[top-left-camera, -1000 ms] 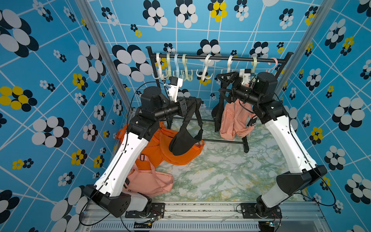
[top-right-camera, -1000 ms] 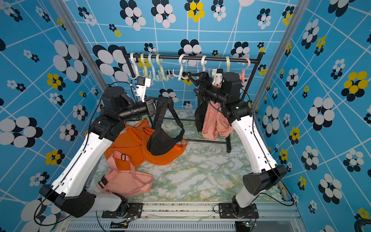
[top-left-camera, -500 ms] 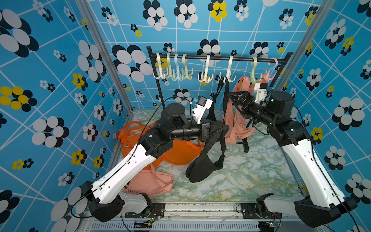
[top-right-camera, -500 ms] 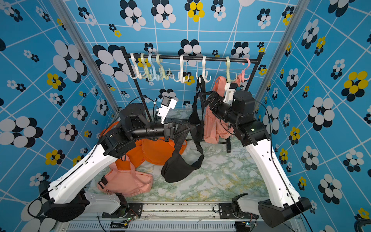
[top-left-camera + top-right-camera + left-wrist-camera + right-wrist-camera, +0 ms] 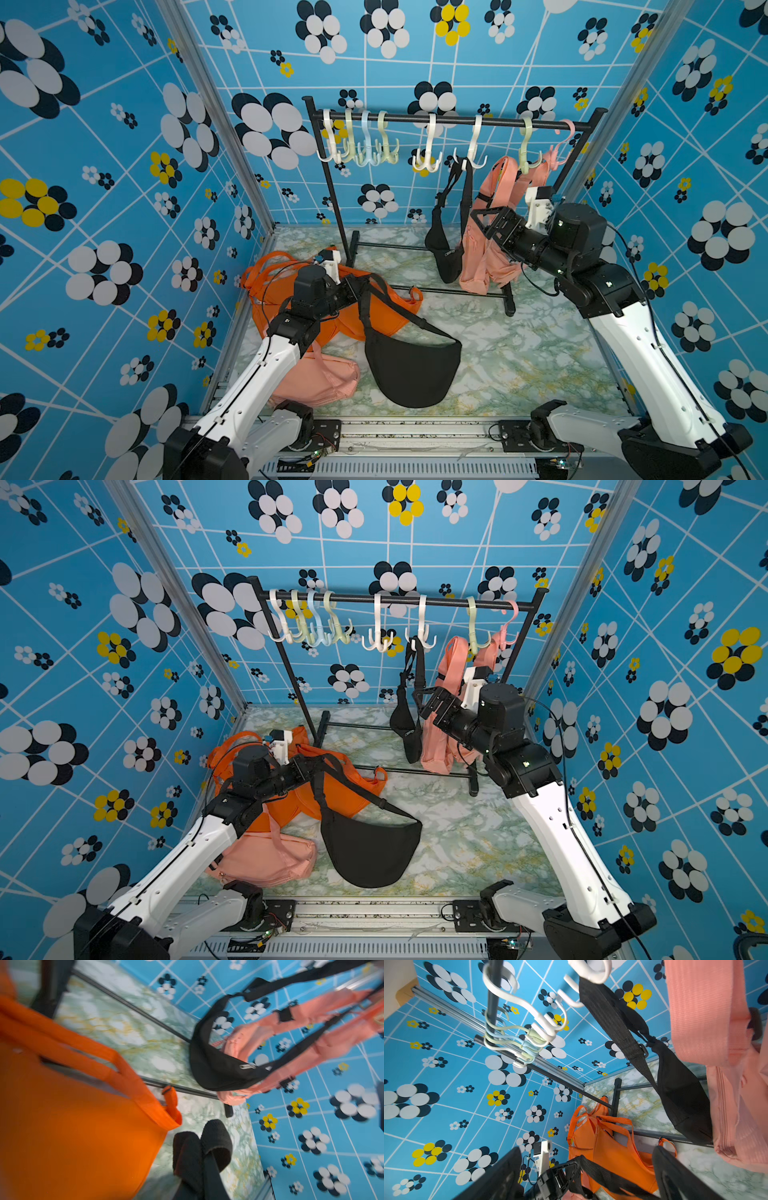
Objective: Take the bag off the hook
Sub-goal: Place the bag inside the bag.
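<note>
Nearest, the black sling bag [image 5: 415,370] hangs over the marble floor [image 5: 519,357], off the rack, beside a peach bag [image 5: 324,382]. The left gripper [image 5: 354,289] is clamped tight on its strap [image 5: 365,316], above orange totes [image 5: 386,322]. Farther back, the right gripper [image 5: 482,226] gapes fully, holding nothing, just beside a hanging peach bag [image 5: 486,257]. A 2nd black bag [image 5: 446,249] hangs from a white hook [image 5: 471,153] on the rail [image 5: 453,120].

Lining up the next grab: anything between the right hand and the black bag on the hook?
Nothing visible. The open right hand is beside the hanging black bag; the pink bag hangs close by, not between.
</note>
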Robot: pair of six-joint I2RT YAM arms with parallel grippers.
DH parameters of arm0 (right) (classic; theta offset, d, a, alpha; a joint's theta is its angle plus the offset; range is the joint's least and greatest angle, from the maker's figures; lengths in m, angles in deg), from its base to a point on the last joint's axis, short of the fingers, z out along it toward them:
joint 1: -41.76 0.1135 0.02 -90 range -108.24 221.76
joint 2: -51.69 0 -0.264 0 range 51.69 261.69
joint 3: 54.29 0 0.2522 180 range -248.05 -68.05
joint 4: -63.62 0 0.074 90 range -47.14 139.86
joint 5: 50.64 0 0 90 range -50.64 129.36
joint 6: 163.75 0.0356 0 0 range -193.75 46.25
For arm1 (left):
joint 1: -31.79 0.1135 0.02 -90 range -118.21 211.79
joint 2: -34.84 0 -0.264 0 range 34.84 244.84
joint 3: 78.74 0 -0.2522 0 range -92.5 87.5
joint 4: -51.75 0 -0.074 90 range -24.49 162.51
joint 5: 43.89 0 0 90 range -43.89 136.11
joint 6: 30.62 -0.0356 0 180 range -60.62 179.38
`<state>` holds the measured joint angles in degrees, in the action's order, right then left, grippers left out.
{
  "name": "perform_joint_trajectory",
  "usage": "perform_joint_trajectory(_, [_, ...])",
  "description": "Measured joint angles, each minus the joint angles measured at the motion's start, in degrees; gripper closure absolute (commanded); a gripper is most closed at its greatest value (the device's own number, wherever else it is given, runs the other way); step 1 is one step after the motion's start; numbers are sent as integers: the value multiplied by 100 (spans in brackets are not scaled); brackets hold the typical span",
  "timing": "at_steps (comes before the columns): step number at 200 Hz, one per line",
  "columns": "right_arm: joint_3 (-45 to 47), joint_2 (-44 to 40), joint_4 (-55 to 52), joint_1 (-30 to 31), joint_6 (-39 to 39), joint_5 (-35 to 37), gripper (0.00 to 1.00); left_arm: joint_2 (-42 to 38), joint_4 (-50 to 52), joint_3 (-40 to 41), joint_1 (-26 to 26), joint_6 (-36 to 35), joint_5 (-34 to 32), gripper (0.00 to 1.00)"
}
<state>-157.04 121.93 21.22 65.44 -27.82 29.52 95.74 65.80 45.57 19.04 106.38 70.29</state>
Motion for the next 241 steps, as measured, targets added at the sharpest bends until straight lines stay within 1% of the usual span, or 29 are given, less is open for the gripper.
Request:
perform_joint_trajectory(14, [-9, 120, -90, 33, -57, 24, 1, 341, -361, 96, 317, 153, 184, 96])
perform_joint_trajectory(27, [-33, 186, -170, 79, -111, 59, 0, 579, -658, 81, 461, 197, 330, 97])
perform_joint_trajectory(51, [-302, 278, -407, 247, -341, 214, 0, 839, -872, -61, 710, 210, 586, 97])
perform_joint_trajectory(71, [-442, 278, -586, 415, -640, 431, 1, 907, -844, -229, 994, 177, 772, 96])
perform_joint_trajectory(84, [-457, 275, -763, 516, -872, 636, 1, 898, -656, -389, 1174, 31, 850, 96])
perform_joint_trajectory(92, [-452, 275, -881, 566, -1016, 776, 0, 879, -494, -494, 1272, -79, 883, 94])
perform_joint_trajectory(97, [-439, 275, -957, 592, -1095, 861, 1, 859, -382, -557, 1327, -160, 887, 91])
perform_joint_trajectory(103, [-422, 275, -1029, 616, -1180, 960, 1, 831, -238, -634, 1386, -254, 890, 85])
perform_joint_trajectory(112, [-378, 275, -1132, 643, -1314, 1141, 1, 807, 24, -780, 1447, -448, 881, 58])
perform_joint_trajectory(119, [-299, 267, -1154, 658, -1397, 1285, 0, 817, 282, -949, 1482, -601, 866, 33])
perform_joint_trajectory(124, [-232, 264, -1178, 660, -1451, 1394, 0, 835, 448, -1071, 1493, -693, 859, 19])
perform_joint_trajectory(130, [-155, 267, -1196, 669, -1526, 1521, 1, 868, 625, -1213, 1495, -791, 859, 9])
perform_joint_trajectory(134, [-103, 280, -1215, 667, -1585, 1609, 1, 894, 726, -1300, 1495, -848, 855, 6])
perform_joint_trajectory(135, [-94, 282, -1217, 667, -1593, 1626, 0, 905, 754, -1335, 1495, -870, 855, 2])
perform_joint_trajectory(137, [-72, 291, -1231, 669, -1617, 1670, 1, 916, 787, -1364, 1495, -890, 855, 0])
perform_joint_trajectory(158, [52, 411, -1259, 673, -1871, 1954, 1, 1025, 1145, -1646, 1434, -1095, 761, 1])
perform_joint_trajectory(173, [146, 514, -1161, 715, -2081, 2094, 1, 1027, 1429, -1764, 1217, -1290, 422, 1])
perform_joint_trajectory(184, [262, 573, -1056, 758, -2208, 2144, 1, 1027, 1659, -1928, 872, -1510, 63, 1])
perform_joint_trajectory(201, [485, 695, -833, 844, -2450, 2194, 1, 1058, 1987, -2347, 63, -1969, -649, 1])
perform_joint_trajectory(216, [678, 831, -619, 905, -2610, 2240, 1, 1165, 2144, -2804, -584, -2345, -1115, 1])
perform_joint_trajectory(226, [796, 944, -474, 931, -2704, 2304, 0, 1237, 2194, -3053, -841, -2533, -1357, 1])
perform_joint_trajectory(241, [883, 1128, -297, 931, -2787, 2402, 0, 1294, 2216, -3254, -999, -2717, -1690, 1])
